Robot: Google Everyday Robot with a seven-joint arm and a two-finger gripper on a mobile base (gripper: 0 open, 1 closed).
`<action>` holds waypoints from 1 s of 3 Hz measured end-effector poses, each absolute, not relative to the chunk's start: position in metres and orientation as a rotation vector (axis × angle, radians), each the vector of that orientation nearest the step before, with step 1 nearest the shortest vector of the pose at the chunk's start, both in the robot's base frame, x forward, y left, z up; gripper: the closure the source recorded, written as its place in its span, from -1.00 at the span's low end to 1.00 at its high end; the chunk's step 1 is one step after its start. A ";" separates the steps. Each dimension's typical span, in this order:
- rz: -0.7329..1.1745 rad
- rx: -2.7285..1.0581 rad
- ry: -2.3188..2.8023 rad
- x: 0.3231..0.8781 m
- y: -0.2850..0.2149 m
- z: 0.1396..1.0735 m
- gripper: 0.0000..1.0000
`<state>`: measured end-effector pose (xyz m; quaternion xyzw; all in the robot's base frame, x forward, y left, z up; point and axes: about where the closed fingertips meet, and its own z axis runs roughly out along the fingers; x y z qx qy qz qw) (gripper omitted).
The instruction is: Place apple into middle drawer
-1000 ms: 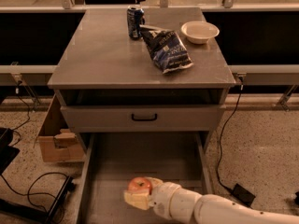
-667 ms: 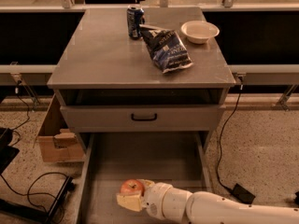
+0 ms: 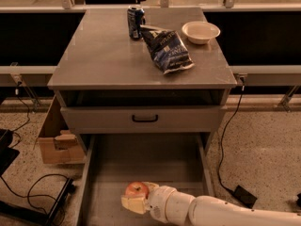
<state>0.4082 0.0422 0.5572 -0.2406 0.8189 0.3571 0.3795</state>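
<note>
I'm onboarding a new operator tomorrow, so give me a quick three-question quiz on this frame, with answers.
1. Multiple choice: where is the gripper?
A) over the cabinet top
B) above the open middle drawer, near its front end
C) out of view
2. True or false: the apple lies loose on the drawer floor, well away from the gripper.
3. Fill in: three things sit on the cabinet top: a can, a chip bag and a white ____.

Key
1. B
2. False: the gripper is shut on the apple.
3. bowl: the white bowl near the right rear corner.
</note>
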 end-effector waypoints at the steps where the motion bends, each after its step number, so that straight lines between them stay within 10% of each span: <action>1: 0.862 -0.600 2.119 0.409 0.030 0.542 1.00; 3: 0.774 -0.651 2.060 0.441 0.007 0.538 1.00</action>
